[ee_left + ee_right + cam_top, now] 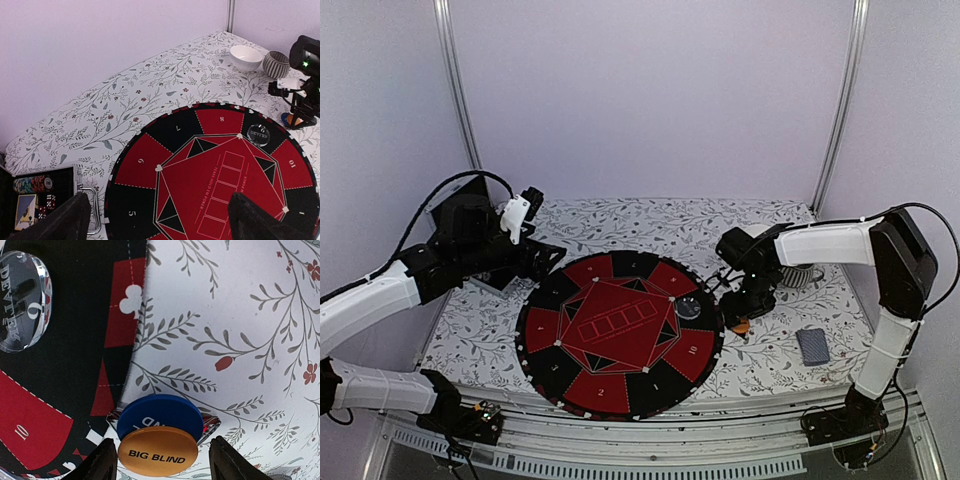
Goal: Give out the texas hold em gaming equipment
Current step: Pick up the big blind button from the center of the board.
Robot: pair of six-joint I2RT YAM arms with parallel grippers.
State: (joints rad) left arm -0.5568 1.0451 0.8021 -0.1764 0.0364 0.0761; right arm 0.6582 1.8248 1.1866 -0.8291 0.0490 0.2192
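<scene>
An orange disc button (158,451) marked BIG BLIND lies partly over a blue disc button (160,414) on the floral cloth, just off the mat's right edge. A shiny red-edged piece (211,423) pokes out from under the blue one. My right gripper (162,460) straddles the orange disc, open, with its left finger at the disc's edge and a small gap on the right. From above, that gripper (745,318) stands over the orange disc (742,326). A clear dealer button (689,307) rests on the round poker mat (620,375). A grey-blue card deck (812,346) lies to the right. My left gripper (157,220) hangs open above the mat's left side, holding nothing.
An open case of poker chips (35,192) with a metal handle sits left of the mat. A white bowl (246,56) and a ribbed grey cup (276,64) stand at the far right behind my right arm. Walls close in at the back and sides.
</scene>
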